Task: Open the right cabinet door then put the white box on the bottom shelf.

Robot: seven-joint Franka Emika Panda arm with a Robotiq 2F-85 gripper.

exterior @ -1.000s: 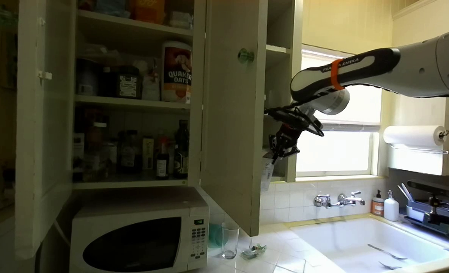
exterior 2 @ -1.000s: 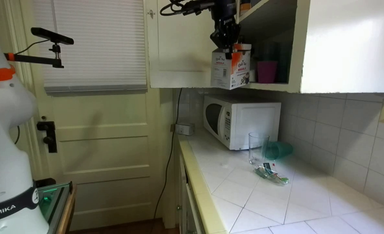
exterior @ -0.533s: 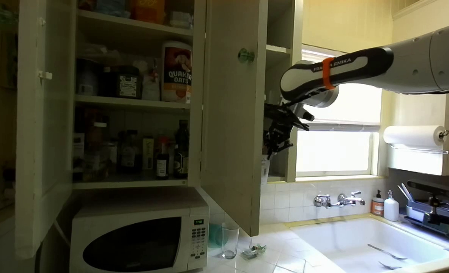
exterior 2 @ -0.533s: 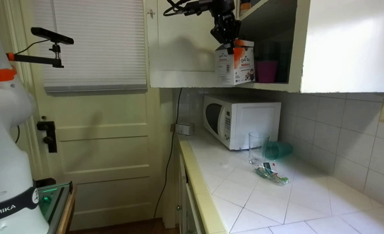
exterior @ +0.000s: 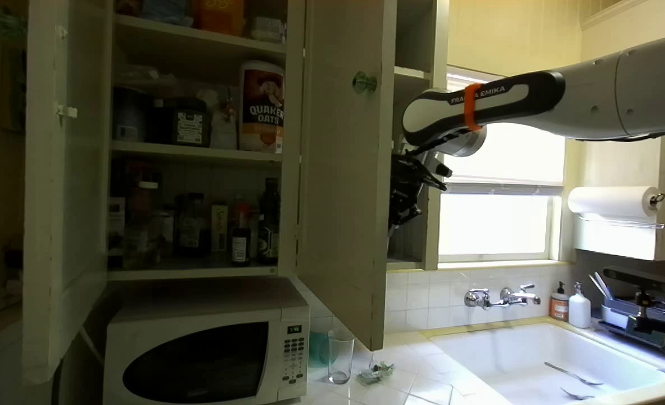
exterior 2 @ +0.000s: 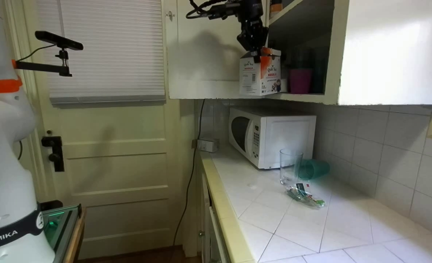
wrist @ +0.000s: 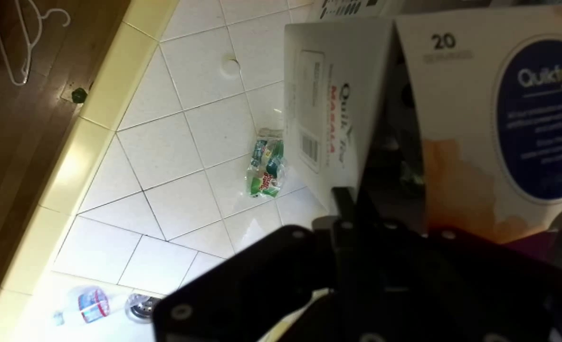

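The right cabinet door (exterior: pixel 340 169) stands open; its inner face shows in an exterior view (exterior 2: pixel 208 62). The white box (exterior 2: pixel 250 78), with orange print and an open top, hangs nearly upright at the mouth of the right compartment. It also shows in the wrist view (wrist: pixel 330 99); in an exterior view the door hides it. My gripper (exterior 2: pixel 256 56) is shut on the top of a box wall, as the wrist view shows (wrist: pixel 349 204). The bottom shelf (exterior 2: pixel 299 96) has its front edge beside the box's lower part; I cannot tell whether they touch. Its end also shows (exterior: pixel 408 264).
A pink cup (exterior 2: pixel 300 81) stands on the bottom shelf, right of the box. The cabinet's side panel (exterior 2: pixel 394 51) bounds the opening. Below are the microwave (exterior 2: pixel 287 140), a clear glass (exterior 2: pixel 290 166), a green tumbler (exterior 2: pixel 314 169) and a plastic packet (exterior 2: pixel 305 195) on the counter.
My gripper has carried the box toward the cabinet, behind the open door. The box has risen a little to about shelf height and hangs straighter than before. The door has not moved.
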